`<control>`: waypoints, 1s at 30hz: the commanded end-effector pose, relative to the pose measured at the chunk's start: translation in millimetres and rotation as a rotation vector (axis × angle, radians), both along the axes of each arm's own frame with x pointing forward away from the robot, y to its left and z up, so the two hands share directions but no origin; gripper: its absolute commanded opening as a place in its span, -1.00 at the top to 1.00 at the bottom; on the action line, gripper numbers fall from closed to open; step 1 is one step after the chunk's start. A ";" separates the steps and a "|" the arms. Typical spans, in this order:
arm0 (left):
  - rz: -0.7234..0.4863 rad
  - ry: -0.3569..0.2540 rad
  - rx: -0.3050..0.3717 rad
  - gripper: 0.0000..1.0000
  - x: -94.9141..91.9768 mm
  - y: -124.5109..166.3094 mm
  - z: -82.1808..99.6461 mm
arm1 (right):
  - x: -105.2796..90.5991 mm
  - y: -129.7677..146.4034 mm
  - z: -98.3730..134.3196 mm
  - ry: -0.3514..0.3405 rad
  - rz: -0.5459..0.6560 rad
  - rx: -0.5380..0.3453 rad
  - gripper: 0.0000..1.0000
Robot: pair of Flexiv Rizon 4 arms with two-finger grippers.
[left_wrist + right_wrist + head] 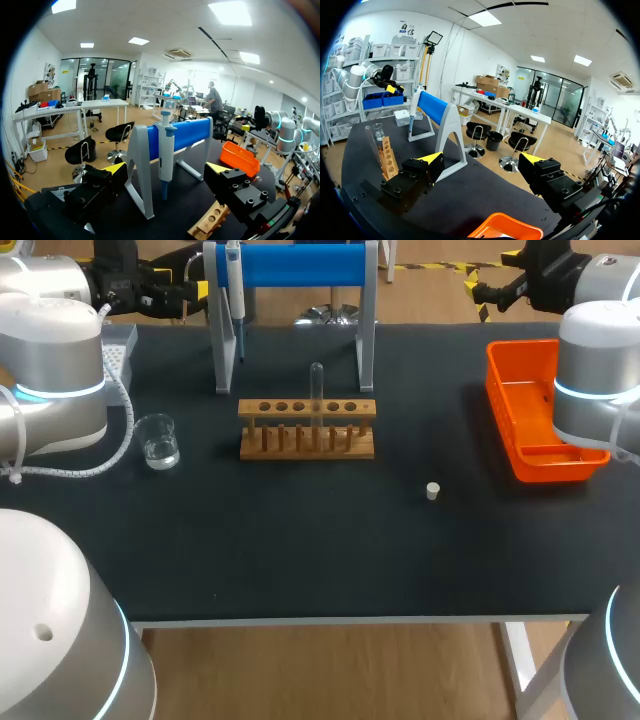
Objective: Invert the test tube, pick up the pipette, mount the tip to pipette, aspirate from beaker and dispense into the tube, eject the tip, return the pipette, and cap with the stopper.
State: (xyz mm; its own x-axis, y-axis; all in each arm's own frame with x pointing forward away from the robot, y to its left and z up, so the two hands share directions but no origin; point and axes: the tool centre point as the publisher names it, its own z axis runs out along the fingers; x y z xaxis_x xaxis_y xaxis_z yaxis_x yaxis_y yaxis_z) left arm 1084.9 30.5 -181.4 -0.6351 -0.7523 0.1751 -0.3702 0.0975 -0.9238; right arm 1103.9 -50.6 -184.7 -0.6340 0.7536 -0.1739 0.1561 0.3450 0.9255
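Note:
A clear test tube (317,388) stands upright in the wooden rack (307,430) at the table's middle; it also shows in the right wrist view (371,141). The pipette (234,288) hangs on the blue-barred stand (300,265) behind the rack. A glass beaker (159,441) with a little liquid sits left of the rack. The small white stopper (433,491) lies right of it. My left gripper (198,285) hovers open at the far left, with the pipette (166,150) ahead between its fingers. My right gripper (478,296) is open at the far right, holding nothing (482,159).
An orange tray (540,415) sits at the right edge, under my right arm. A grey tip box (118,348) stands at the back left corner. The front half of the black table (300,550) is bare.

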 end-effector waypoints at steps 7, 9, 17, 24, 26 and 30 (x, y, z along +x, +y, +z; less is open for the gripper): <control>0.003 -0.002 0.000 -1.00 -0.6 -0.7 -0.5 | 0.2 0.0 0.1 0.000 0.000 0.000 -1.00; 0.003 -0.002 0.000 -1.00 -0.6 -0.7 -0.5 | 0.2 0.0 0.1 0.000 0.000 0.000 -1.00; 0.003 -0.002 0.000 -1.00 -0.6 -0.7 -0.5 | -14.5 3.9 2.1 0.013 0.025 0.036 -1.00; 0.003 -0.002 0.000 -1.00 -0.6 -0.7 -0.5 | -68.6 28.0 2.5 0.019 0.124 0.090 -1.00; 0.003 -0.002 0.000 -1.00 -0.6 -0.7 -0.5 | -86.3 38.4 1.4 0.020 0.164 0.106 -1.00; 0.003 -0.002 0.000 -1.00 -0.6 -0.7 -0.5 | -116.4 60.8 -3.4 -0.014 0.246 0.129 -1.00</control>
